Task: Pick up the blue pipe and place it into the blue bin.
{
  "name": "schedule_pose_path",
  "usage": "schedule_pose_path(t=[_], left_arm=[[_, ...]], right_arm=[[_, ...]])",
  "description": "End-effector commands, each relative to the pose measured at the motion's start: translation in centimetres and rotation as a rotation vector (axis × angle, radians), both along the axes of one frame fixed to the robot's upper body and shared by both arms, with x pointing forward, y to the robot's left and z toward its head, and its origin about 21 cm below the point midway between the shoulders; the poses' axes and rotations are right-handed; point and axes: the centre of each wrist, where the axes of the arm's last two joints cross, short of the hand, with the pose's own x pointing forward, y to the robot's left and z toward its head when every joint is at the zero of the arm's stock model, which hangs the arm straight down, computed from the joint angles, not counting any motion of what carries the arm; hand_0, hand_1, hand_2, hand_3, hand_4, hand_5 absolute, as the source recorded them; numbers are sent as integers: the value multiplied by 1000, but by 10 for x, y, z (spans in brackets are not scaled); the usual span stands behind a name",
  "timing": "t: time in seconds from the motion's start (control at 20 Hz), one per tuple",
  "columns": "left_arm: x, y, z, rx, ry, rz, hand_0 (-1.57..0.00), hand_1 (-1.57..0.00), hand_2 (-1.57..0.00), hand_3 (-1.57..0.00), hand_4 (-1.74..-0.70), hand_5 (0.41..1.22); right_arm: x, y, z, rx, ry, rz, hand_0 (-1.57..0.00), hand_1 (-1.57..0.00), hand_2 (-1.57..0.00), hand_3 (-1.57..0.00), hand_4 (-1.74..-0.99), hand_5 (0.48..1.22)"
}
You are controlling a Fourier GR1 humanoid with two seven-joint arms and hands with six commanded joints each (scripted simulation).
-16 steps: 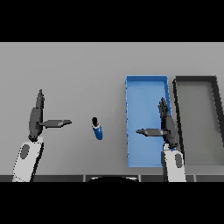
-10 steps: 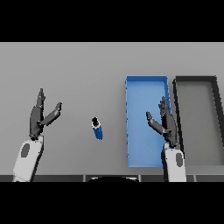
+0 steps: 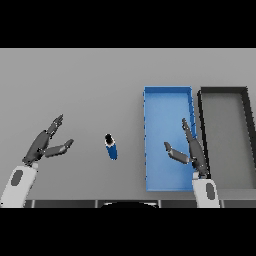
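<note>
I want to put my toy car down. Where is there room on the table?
Bare table runs along the far side and between the left hand and blue pipe. The right side is crowded: blue bin, black bin, right hand.

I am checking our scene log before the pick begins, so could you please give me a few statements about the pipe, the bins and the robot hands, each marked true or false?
1. The short blue pipe with a dark end lies on the grey table, outside both bins. True.
2. The left robot hand is closed round the pipe. False: it is open and apart from the pipe, to its left.
3. The shallow rectangular blue bin stands left of the dark grey rectangular bin. True.
4. The right robot hand is over the dark grey bin. False: it is open over the blue bin's right side.
</note>
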Motion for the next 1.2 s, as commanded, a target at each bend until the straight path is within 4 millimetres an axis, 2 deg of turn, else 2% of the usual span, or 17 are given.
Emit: schedule_pose_path(t=[0.0,0.25,0.35,0.45,0.65,0.85,1.05,1.15], left_arm=[[-4,-4,0,6,24,-44,1,1,1,1,-1168,592],[-13,-31,6,37,108,-204,1,1,1,1,-1187,532],[-19,-46,4,21,102,-265,1,1,1,1,-1204,517],[-16,-65,2,34,125,-298,1,1,1,1,-1205,502],[-18,-88,-13,32,113,-327,1,1,1,1,-1207,479],[-16,-118,-30,12,90,-328,1,1,1,1,-1225,499],[-3,-135,-34,-19,76,-328,1,1,1,1,-1220,502],[-2,-142,-46,-8,78,-336,1,1,1,1,-1195,496]], right_arm=[[0,-1,0,-4,2,3,1,1,1,1,-1226,596],[4,-1,-1,10,-8,27,1,1,1,1,-1254,626],[4,-1,-2,11,-12,34,1,1,1,1,-1273,636],[4,-2,-1,17,-8,36,1,1,1,1,-1283,642],[0,4,-1,11,-7,33,1,1,1,1,-1294,653],[-1,-1,-2,21,4,24,1,1,1,1,-1306,651],[0,-2,-1,22,-2,21,1,1,1,1,-1320,655],[1,-3,-1,8,4,10,1,1,1,1,-1320,659]])
